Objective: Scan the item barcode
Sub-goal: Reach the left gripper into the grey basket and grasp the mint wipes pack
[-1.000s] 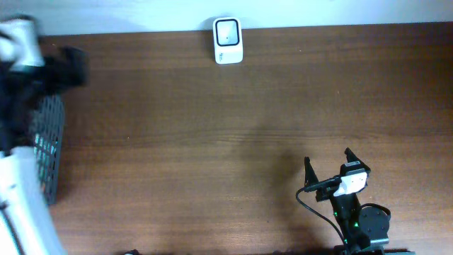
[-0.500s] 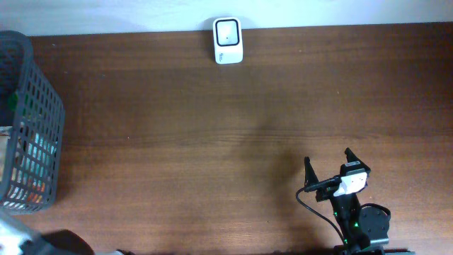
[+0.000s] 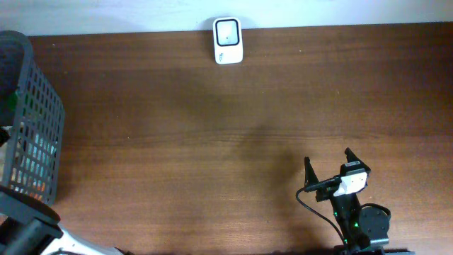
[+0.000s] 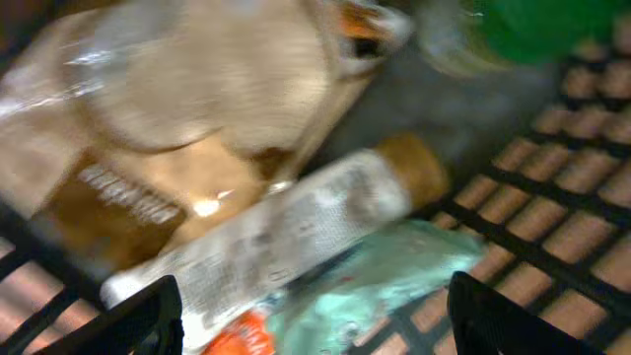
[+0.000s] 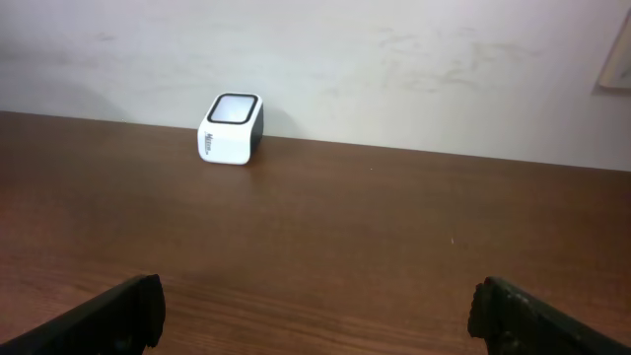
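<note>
Two arms are at work over a dark wooden table (image 3: 212, 142), well apart from each other. The left arm (image 3: 28, 237) shows in the overhead view only as a blurred dark and white shape at the near left corner, beside the grey mesh basket (image 3: 42, 120) that stands at the table's left edge. Its wrist camera looks down into that basket, and the picture is smeared. The left gripper (image 4: 314, 301) has its jaws spread wide, one dark finger at each lower corner of the wrist view, with nothing clamped between them.

Below the fingers lie the goods in the basket: a brown bag (image 4: 168, 128) in clear wrapping, a tube (image 4: 286, 232) with a white printed label and a brown cap lying slantwise against it, a teal packet (image 4: 385, 276) just beside the tube, an orange scrap (image 4: 237, 335) at the bottom edge, and a green object (image 4: 532, 25) in the far corner. Any barcode is too blurred to make out.

The right arm (image 3: 357, 219) sits at the near right edge, its forearm pointing toward the far side. The right gripper (image 3: 328, 161) is held nearly level, well above bare wood, jaws wide and empty. Its camera looks level across the table at the white scanner (image 3: 227, 40), which stands at the far edge against the pale wall (image 5: 394, 59).
</note>
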Available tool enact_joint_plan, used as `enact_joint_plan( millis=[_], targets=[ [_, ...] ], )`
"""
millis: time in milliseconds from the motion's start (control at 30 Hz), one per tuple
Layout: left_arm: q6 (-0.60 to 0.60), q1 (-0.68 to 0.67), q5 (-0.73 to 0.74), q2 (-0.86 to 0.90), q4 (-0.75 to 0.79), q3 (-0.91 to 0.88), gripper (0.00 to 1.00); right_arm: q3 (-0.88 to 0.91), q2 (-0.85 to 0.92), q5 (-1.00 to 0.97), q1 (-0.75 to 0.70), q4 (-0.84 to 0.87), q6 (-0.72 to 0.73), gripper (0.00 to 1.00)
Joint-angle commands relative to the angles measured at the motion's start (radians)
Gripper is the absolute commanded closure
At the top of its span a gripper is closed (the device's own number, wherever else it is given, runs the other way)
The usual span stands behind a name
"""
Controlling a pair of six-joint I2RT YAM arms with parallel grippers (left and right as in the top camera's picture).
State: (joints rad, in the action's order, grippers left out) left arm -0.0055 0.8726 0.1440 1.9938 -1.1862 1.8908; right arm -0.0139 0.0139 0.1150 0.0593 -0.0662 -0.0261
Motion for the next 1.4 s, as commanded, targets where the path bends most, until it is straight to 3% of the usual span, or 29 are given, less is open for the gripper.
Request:
enact_joint_plan(
  millis=[0,167,467,700,1133,1367],
  targets=[
    [0.221,-0.026,0.224,0.061,-0.008,0.004,0.16,0.008,-0.005,0.006,-0.002,0.000,0.004,0.02],
    [0.240,-0.032,0.228,0.106,-0.027,0.004,0.31,0.008,-0.005,0.006,-0.002,0.000,0.004,0.02],
    [0.247,-0.045,0.225,0.138,-0.053,-0.015,0.32,0.008,-0.005,0.005,-0.002,0.000,0.004,0.02],
    [0.173,-0.045,0.049,0.138,-0.029,-0.045,0.37,0.008,-0.005,0.006,-0.002,0.000,0.004,0.02],
    [0.172,-0.070,0.049,0.138,0.043,-0.159,0.50,0.008,-0.005,0.006,-0.002,0.000,0.004,0.02],
    [0.172,-0.071,0.049,0.138,0.053,-0.150,0.82,0.008,-0.005,0.006,-0.002,0.000,0.004,0.02]
  ],
)
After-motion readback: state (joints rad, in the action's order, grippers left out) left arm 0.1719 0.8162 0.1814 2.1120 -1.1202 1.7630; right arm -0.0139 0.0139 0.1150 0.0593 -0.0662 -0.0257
